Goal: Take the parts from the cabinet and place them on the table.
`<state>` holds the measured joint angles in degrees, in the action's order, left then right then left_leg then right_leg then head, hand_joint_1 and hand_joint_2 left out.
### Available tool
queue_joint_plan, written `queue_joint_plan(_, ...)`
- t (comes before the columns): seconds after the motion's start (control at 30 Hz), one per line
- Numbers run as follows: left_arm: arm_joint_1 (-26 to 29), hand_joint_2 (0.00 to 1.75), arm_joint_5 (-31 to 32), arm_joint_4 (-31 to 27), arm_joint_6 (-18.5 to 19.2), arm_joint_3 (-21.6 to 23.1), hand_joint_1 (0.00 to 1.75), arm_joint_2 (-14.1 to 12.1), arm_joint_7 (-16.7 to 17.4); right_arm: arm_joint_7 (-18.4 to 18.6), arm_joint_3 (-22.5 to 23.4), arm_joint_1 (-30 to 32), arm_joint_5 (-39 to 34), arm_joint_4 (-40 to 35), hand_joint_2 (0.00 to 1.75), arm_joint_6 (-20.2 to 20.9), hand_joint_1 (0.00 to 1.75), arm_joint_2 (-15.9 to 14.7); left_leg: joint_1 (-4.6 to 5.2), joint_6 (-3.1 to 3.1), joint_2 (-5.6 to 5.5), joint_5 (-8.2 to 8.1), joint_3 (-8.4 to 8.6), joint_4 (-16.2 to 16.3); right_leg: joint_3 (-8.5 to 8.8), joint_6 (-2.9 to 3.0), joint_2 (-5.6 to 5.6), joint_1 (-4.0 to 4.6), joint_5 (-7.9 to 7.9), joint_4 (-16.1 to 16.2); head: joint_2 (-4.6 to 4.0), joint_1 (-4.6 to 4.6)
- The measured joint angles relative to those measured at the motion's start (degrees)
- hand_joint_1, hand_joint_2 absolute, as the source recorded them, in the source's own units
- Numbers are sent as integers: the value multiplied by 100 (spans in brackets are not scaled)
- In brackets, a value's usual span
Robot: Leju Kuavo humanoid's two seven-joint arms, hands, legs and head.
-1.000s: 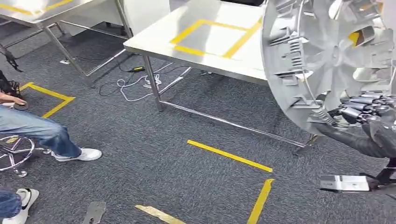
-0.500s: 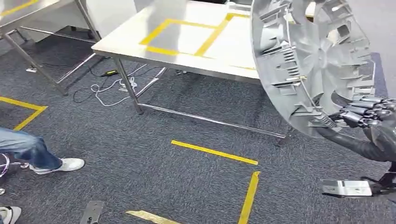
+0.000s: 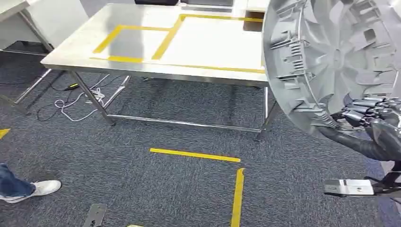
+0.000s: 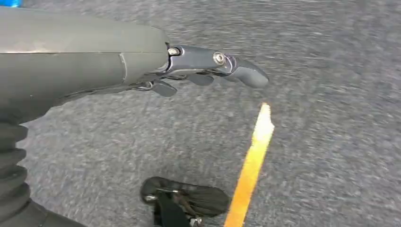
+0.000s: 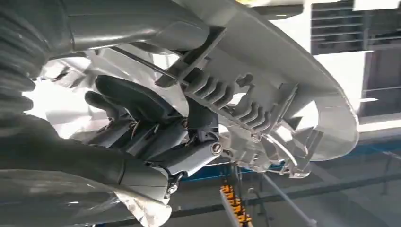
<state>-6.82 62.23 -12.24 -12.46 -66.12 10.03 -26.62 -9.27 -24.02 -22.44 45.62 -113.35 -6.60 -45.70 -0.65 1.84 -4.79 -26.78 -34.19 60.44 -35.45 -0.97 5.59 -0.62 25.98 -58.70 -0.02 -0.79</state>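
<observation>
Gripping the large silver-grey wheel cover (image 3: 331, 61) at its lower rim, the right hand (image 3: 366, 116) was seen with its dark fingers (image 5: 137, 101) curled tight around the ribbed clip structure on the cover's back face. The cover was held up on edge, high at the robot's right, in the air and clear of the steel table (image 3: 142, 66), whose top was marked with rectangles of yellow tape (image 3: 165, 40). The left hand (image 4: 208, 75) was seen hanging over the grey carpet (image 3: 142, 179), its fingers loosely bent and holding nothing.

The cover was judged to be a moulded plastic disc: light for its size, fairly stiff across the spokes but springy at the thin rim, with small clips and a wire retaining ring that could snap or bend if knocked. Being broad and held from one edge only, it was judged likely to swing or twist in the grasp. The firmest hold was thought to be where it was already taken, on the thick ribbed bosses behind the rim, not on the smooth outer lip, which looked slippery. A flat, gentle set-down inside a taped rectangle was judged necessary.
</observation>
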Motion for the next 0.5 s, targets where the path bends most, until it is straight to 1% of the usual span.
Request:
queue_joint_plan(0.03, -14, 175, -2, 0, 0, 0, 0, 4, 0, -2, -4, 5, 13, 4, 175, 4, 175, 7, 22, -36, 46, -74, 38, -106, -48, -38, 54, -46, -24, 1, 0, 31)
queue_joint_plan(0.07, -13, 175, -2, 0, 0, 0, 0, 7, 7, -2, 0, 10, 13, 7, 175, 7, 175, 7, 46, -37, 94, -67, 21, -89, -70, -91, 109, -74, -54, 23, 0, 24)
queue_joint_plan(0.1, -14, 175, -2, 0, 0, 0, 0, 7, 7, -2, 4, 21, 13, 9, 175, 7, 175, 7, 58, -33, 142, -64, 30, -97, -75, -130, 166, -91, -74, 46, 0, 33)
queue_joint_plan(0.13, -21, 175, -2, 0, 0, 2, 0, 29, 7, -2, 7, 22, 13, 9, 175, 4, 175, 4, -5, -3, 232, -25, 65, -179, -82, -174, 224, -77, -67, 40, 0, 26)
queue_joint_plan(0.17, -30, 175, -2, 0, 0, 4, 0, 37, 7, -2, 11, 34, 11, 9, 175, 4, 175, 4, -6, 14, 301, -10, 100, -214, -167, -173, -44, -64, 1, -60, 0, 15)
queue_joint_plan(0.2, -36, 175, -2, 0, -2, 4, 0, 33, 7, -4, 11, -3, 11, 11, 175, 9, 175, 4, -6, 39, 361, -9, 110, -222, -322, -189, -303, -55, 195, -371, 0, -28)
queue_joint_plan(0.23, -33, 175, -4, 0, -4, 4, 0, 35, 7, -2, 9, -9, 9, 11, 175, 9, 175, 11, -1, 50, 420, -13, 110, -220, -524, -214, -421, -61, 383, -788, 0, -28)
queue_joint_plan(0.27, -27, 175, -4, 0, -4, 4, 0, 35, 7, -11, 2, 4, 9, 15, 175, 9, 175, 15, 4, 54, 479, -17, 110, -219, -725, -230, -479, -68, 539, -1187, 0, -26)
queue_joint_plan(0.3, -20, 175, -4, 0, -4, 4, 0, 37, 7, -11, -4, 10, 11, 15, 175, 9, 175, 20, 7, 55, 562, -23, 106, -214, -927, -253, -510, -75, 649, -1571, 0, -31)
queue_joint_plan(0.33, -20, 175, -4, 0, -4, 4, 0, 39, 7, -11, -4, 10, 11, 17, 175, 11, 175, 20, 7, 52, 632, -27, 109, -214, -964, -265, -521, -81, 598, -1633, 0, -31)
queue_joint_plan(0.37, -22, 175, -4, 0, -4, 4, 0, 42, 7, -11, -7, 8, 11, 17, 175, 11, 175, 20, 7, 46, 695, -38, 116, -213, -866, -273, -534, -87, 443, -1450, 0, -31)
queue_joint_plan(0.4, -28, 175, -4, 0, -4, 7, 0, 46, 7, -11, -4, 8, 11, 17, 175, 11, 175, 20, 6, 30, 752, -51, 127, -211, -640, -273, -571, -92, 215, -1035, 0, -28)
queue_joint_plan(0.43, -31, 175, -4, 0, -4, 9, 0, 48, 7, -11, -4, 5, 11, 17, 175, 11, 175, 20, 5, 11, 799, -65, 140, -207, -373, -275, -648, -95, 12, -564, 0, -31)
queue_joint_plan(0.47, -33, 175, -4, 0, -4, 13, 0, 48, 7, -11, -2, -6, 13, 17, 175, 13, 175, 20, 13, -24, 852, -89, 161, -197, -96, -273, -860, -89, -93, -79, 0, -31)
queue_joint_plan(0.5, -34, 175, -2, 0, -4, 17, 0, 46, 7, -31, -2, -39, 22, 17, 175, 26, 175, 24, 71, -67, 887, -119, 138, -171, 30, -254, -937, -2, -6, 44, 0, -39)
